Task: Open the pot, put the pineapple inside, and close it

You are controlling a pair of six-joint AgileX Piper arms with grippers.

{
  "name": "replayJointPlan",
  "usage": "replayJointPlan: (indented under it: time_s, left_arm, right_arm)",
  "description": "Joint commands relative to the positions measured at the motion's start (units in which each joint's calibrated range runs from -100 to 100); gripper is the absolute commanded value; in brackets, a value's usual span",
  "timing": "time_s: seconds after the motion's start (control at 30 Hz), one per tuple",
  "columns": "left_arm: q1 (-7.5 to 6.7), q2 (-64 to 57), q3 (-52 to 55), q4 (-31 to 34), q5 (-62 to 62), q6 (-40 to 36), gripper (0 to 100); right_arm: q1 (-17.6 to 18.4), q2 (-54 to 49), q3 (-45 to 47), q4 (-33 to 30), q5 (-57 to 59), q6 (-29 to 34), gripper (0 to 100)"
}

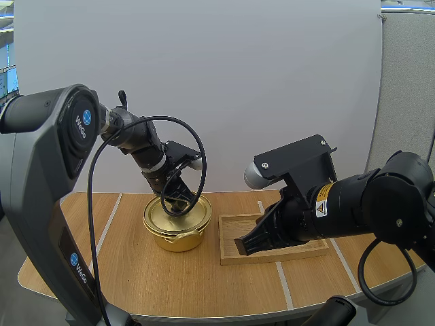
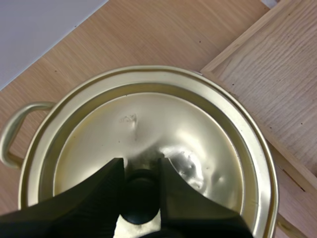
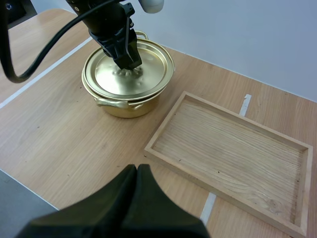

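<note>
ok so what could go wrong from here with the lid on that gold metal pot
The left gripper pinches only the small black knob of the dented gold lid; on lifting, the lid could tilt or slip free.
The shallow wooden tray lies close beside the pot, so a lid swung low that way might clip its rim.
The right gripper, shut, hangs near the tray's front corner, possibly in the way.

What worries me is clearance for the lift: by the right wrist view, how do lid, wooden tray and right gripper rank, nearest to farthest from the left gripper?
1. lid: under the left gripper, which pinches its knob.
2. wooden tray: to the lid's right, apart.
3. right gripper: by the tray's near corner.
</note>
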Motion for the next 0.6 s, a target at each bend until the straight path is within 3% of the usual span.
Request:
replayJointPlan:
  time_s: [0.0, 0.33, 0.43, 0.57]
  left_arm:
    - [-0.1, 1.25, 1.5, -0.49, 3.39, 0.21, 0]
    - [-0.1, 1.1, 1.5, -0.49, 6.9, 0.21, 3]
    - [-0.1, 0.19, 1.5, -0.49, 8.9, 0.21, 18]
    - [-0.1, -1.06, 1.5, -0.49, 8.25, 0.21, 46]
  right_arm:
    - [-0.14, -0.54, 0.03, -0.42, 0.25, -0.44, 0]
    - [-0.14, -0.54, 0.03, -0.42, 0.25, -0.44, 0]
    - [-0.14, -0.54, 0.03, -0.42, -0.15, -0.44, 0]
    - [-0.14, -0.25, 0.03, -0.42, -0.25, -0.44, 0]
